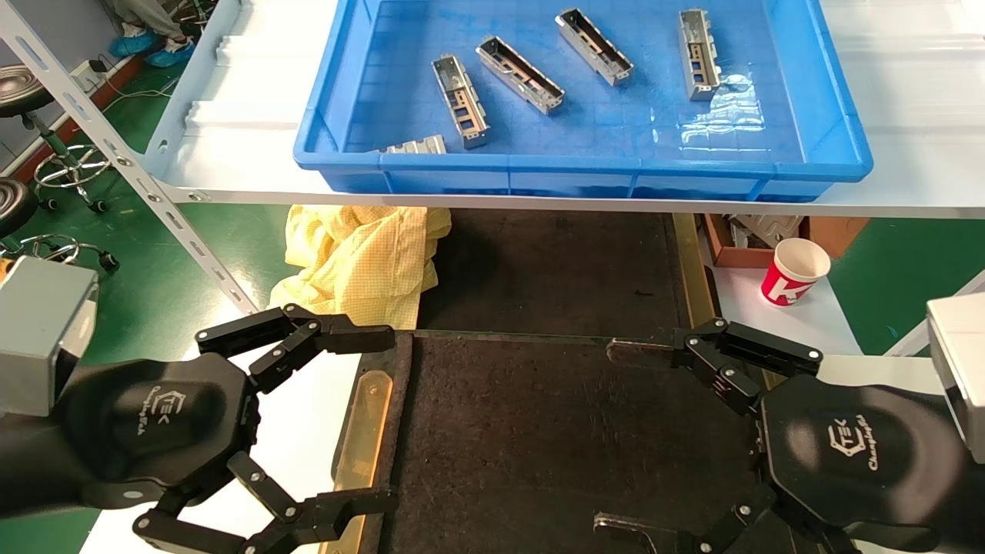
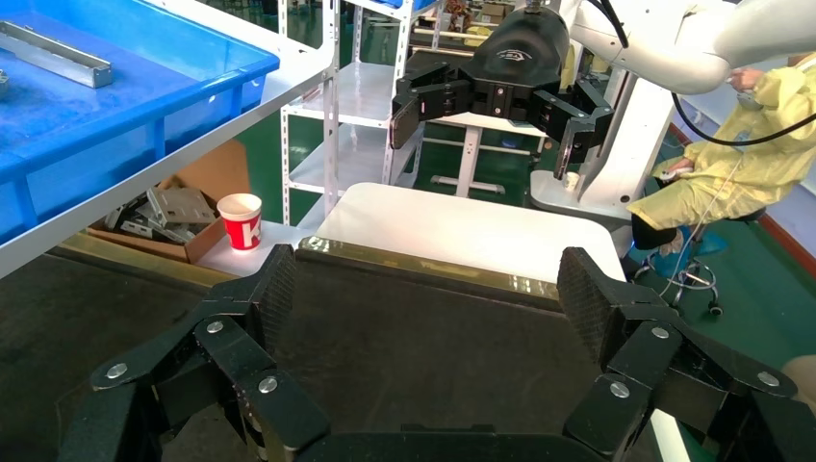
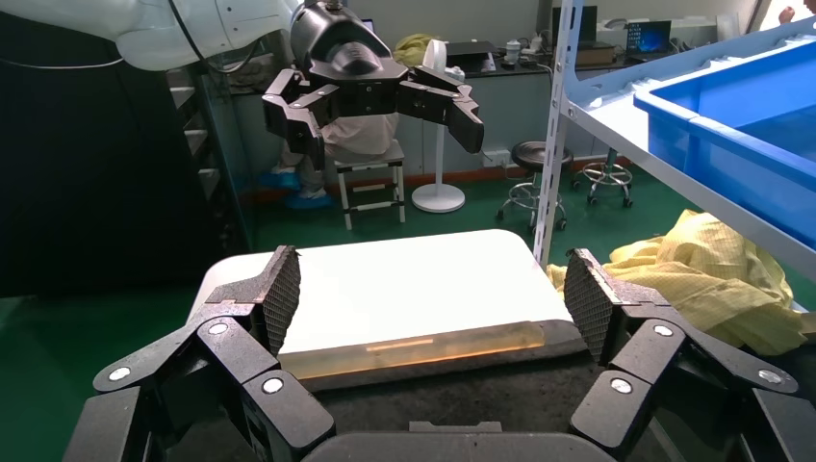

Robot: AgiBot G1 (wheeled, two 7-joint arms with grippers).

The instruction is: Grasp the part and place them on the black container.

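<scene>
Several silver-grey metal parts lie in the blue bin [image 1: 585,165] on the shelf: one part [image 1: 460,100] near the bin's left, another [image 1: 519,75] beside it, a third [image 1: 594,46] further back, and more. Two parts show in the left wrist view. Below the shelf lies the black container [image 1: 554,431], felt-like, with a brass strip [image 1: 369,431] along its left side. My left gripper [image 1: 388,419] hangs open over its left edge, empty. At the container's right edge my right gripper [image 1: 608,437] is open and empty too. Both wrist views look across the black container [image 2: 414,337] [image 3: 481,395].
A yellow cloth [image 1: 362,258] lies under the shelf at the left. A red-and-white paper cup [image 1: 795,271] and a cardboard box [image 1: 723,246] of metal pieces stand at the right. A slanted shelf post [image 1: 131,169] and stools [image 1: 61,161] are at the far left.
</scene>
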